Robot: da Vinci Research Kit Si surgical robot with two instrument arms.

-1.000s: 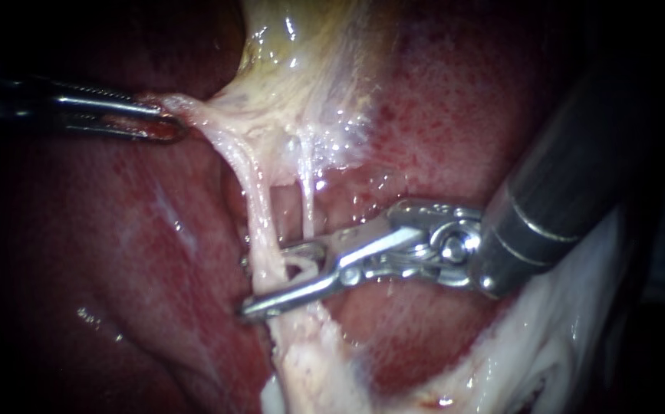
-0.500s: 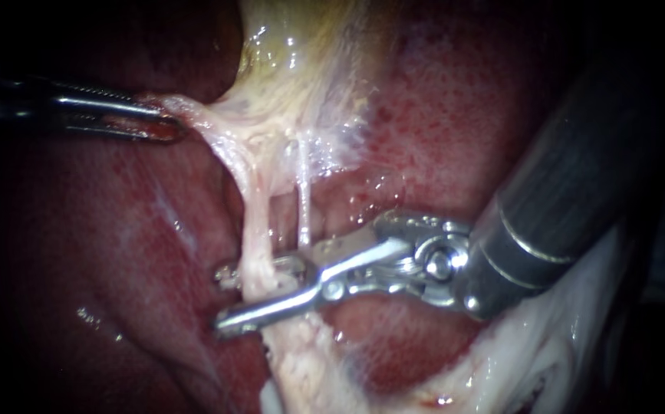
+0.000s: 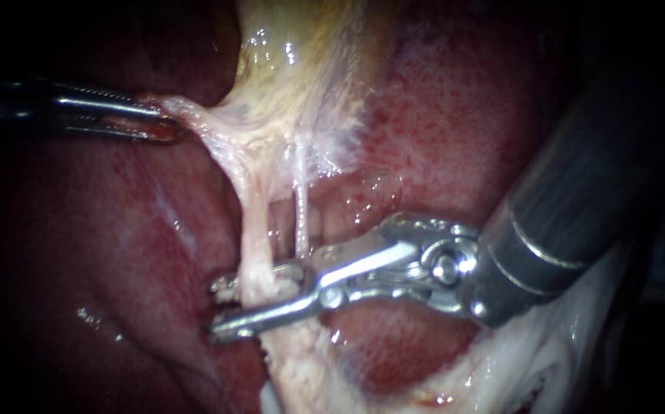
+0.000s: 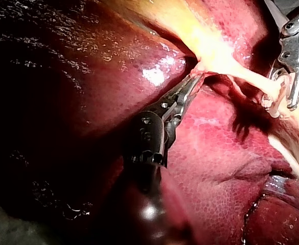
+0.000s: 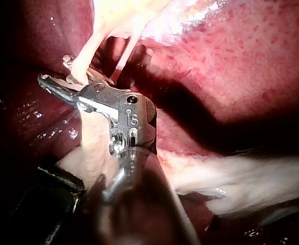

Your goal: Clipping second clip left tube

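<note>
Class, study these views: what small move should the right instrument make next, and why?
Probably close the right instrument on the left tube: its end effector straddles that tube, one jaw each side with a gap showing, while the left instrument holds the tissue taut.

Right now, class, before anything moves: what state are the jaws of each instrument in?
Left instrument: jaws shut on the gallbladder.
Right instrument: jaws open, straddling the left tube, not yet closed on it.
</note>
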